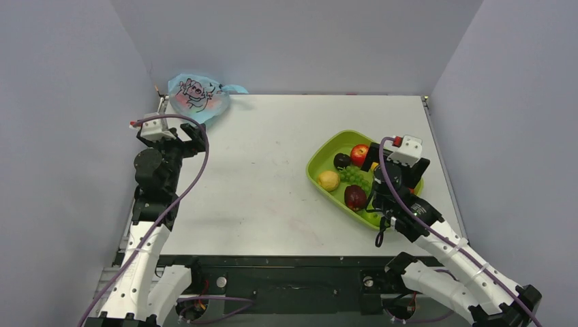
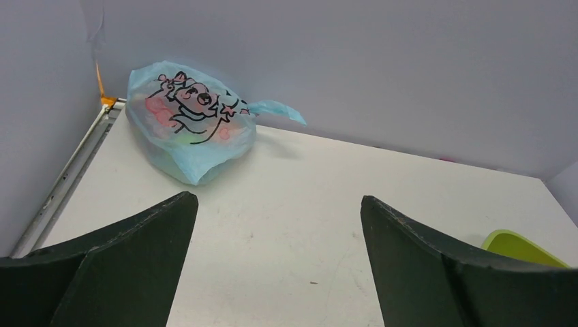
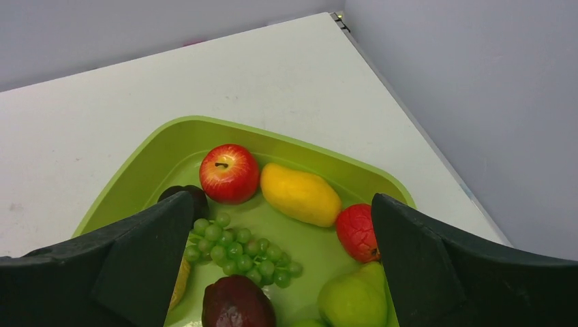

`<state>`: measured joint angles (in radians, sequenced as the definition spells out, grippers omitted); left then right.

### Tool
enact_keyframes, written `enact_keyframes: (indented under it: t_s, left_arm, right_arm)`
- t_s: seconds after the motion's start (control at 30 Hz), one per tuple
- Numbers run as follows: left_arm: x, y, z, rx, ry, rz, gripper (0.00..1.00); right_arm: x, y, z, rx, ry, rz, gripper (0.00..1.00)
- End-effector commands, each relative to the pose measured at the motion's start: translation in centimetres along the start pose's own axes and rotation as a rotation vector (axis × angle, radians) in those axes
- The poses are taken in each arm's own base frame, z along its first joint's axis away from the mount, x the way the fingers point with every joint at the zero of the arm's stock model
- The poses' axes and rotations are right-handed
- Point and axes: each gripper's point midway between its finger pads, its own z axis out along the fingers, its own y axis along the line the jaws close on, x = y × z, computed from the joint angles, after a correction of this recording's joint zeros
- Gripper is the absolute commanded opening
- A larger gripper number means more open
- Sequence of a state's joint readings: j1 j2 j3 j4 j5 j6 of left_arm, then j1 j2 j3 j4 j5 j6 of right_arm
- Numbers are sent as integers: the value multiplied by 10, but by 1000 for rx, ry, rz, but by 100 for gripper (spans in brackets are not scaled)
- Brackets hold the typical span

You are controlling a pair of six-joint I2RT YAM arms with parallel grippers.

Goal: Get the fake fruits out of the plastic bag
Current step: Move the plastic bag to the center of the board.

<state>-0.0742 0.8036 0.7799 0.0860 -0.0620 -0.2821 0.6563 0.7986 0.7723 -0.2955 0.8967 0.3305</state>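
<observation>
The plastic bag (image 1: pixel 197 97) is light blue with a black cartoon drawing and lies full and bunched at the table's far left corner. It also shows in the left wrist view (image 2: pixel 189 120), with pink and green shapes dimly showing through it. The fake fruits inside it show only dimly. My left gripper (image 1: pixel 183 136) is open and empty, a short way in front of the bag; its gap (image 2: pixel 278 231) shows bare table. My right gripper (image 1: pixel 373 178) is open and empty, hovering over the green tray (image 1: pixel 322 155); its gap (image 3: pixel 281 238) shows tray fruit.
The green tray (image 3: pixel 129 180) at the right holds a red apple (image 3: pixel 229 172), yellow mango (image 3: pixel 300 194), green grapes (image 3: pixel 243 250), dark red fruit (image 3: pixel 237 302), a red bumpy fruit (image 3: pixel 357 231), a green pear (image 3: pixel 352 300) and a lemon (image 1: pixel 328 180). Grey walls enclose the table.
</observation>
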Motion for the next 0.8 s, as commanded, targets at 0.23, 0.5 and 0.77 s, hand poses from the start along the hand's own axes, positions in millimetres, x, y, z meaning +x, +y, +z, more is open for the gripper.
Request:
enact_keyframes:
  t_s: [0.23,0.5,0.77]
  left_arm:
    - [0,18,17,-81,-22,-54,88]
    - [40,48,39,-214,117,-60,88]
    - [74,63,70,-220,185,-229,87]
  right_arm:
    - [-10,26,-2,-91,19,85,100]
    - [1,51,-6,-190,104,105,100]
    - [11,66,-11,-260,153,114,100]
